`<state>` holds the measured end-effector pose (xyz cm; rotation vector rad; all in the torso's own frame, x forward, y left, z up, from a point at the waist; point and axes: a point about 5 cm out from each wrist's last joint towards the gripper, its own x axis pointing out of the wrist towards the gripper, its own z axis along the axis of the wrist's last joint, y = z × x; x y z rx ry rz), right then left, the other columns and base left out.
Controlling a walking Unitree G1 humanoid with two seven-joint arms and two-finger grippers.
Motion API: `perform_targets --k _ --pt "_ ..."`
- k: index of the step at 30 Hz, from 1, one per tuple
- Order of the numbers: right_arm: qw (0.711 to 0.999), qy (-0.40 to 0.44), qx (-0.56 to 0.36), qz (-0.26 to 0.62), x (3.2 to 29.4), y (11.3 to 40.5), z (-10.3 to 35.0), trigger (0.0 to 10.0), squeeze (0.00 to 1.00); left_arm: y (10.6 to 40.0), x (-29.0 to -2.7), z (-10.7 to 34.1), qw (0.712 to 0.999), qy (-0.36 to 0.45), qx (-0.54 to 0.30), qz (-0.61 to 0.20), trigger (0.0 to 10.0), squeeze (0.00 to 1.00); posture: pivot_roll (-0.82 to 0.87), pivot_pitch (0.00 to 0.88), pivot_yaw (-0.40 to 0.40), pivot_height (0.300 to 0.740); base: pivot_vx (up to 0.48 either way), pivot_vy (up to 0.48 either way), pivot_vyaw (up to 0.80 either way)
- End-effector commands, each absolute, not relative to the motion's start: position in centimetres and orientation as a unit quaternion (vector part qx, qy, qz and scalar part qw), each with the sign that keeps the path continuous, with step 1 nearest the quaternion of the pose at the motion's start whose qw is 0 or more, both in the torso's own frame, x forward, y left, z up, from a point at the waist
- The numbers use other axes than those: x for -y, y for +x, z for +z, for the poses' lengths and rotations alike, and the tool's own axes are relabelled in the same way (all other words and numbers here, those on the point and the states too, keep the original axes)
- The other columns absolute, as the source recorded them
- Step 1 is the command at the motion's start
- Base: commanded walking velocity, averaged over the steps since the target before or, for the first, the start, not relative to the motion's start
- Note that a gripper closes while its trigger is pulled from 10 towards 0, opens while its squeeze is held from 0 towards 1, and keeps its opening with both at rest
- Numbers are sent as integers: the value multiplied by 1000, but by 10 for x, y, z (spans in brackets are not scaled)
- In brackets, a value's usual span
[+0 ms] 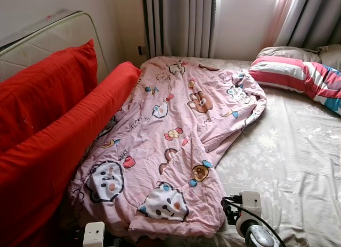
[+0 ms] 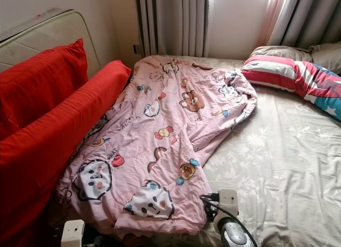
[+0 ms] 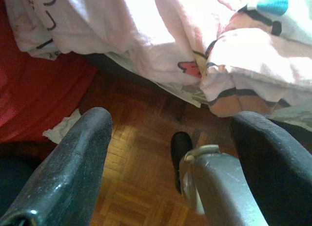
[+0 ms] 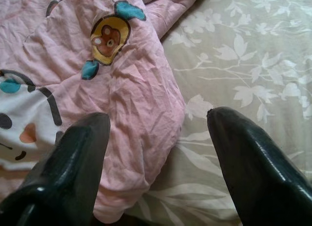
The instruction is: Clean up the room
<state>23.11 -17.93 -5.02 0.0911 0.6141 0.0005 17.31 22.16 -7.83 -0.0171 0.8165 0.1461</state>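
Centrally, pink cartoon-print quilt [image 1: 170,146] lies rumpled lengthwise on bed [image 1: 287,151], running from frame's lower left to upper centre; beige leaf-print sheet bare at right. 2 red cushions [image 1: 58,124] along left edge, striped pillow [image 1: 298,76] upper right. Right end effector [image 4: 156,158] fingers apart, hovering over quilt's near edge where it meets sheet. Left end effector [image 3: 170,162] fingers apart, empty, high over wood floor [image 3: 136,177] just off quilt's near edge

Bare sheet [image 1: 298,151] right of quilt [image 1: 170,135] (red cushions [image 1: 53,130] crowding left).
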Motion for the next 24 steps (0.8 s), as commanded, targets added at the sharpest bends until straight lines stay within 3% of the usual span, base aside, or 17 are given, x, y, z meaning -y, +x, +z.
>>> perform_targets --k 1,7,9,11,15,24 --pt "952 47 -301 3 178 229 -51 10000 0 167 -226 -81 909 2 -411 72 10000 0 -10 0 29 676 0 0 0" --pt "953 47 -300 1 178 229 -51 10000 0 169 -227 -78 917 8 -391 77 10000 0 -6 0 27 676 0 0 0" --pt "952 47 -303 2 179 228 -52 10000 0 219 -228 -43 962 15 -261 83 10000 0 8 0 21 676 0 0 0" --pt "951 47 -304 3 178 227 -52 10000 0 226 -228 -37 967 16 -241 83 10000 0 8 0 21 676 0 0 0" --pt "951 46 -307 4 178 226 -53 10000 0 266 -225 -4 981 65 -170 64 10000 0 4 0 20 676 0 0 0" --pt "949 39 -312 -2 182 225 -54 10000 0 264 -220 4 992 30 -110 55 10000 0 2 4 21 676 0 0 0"
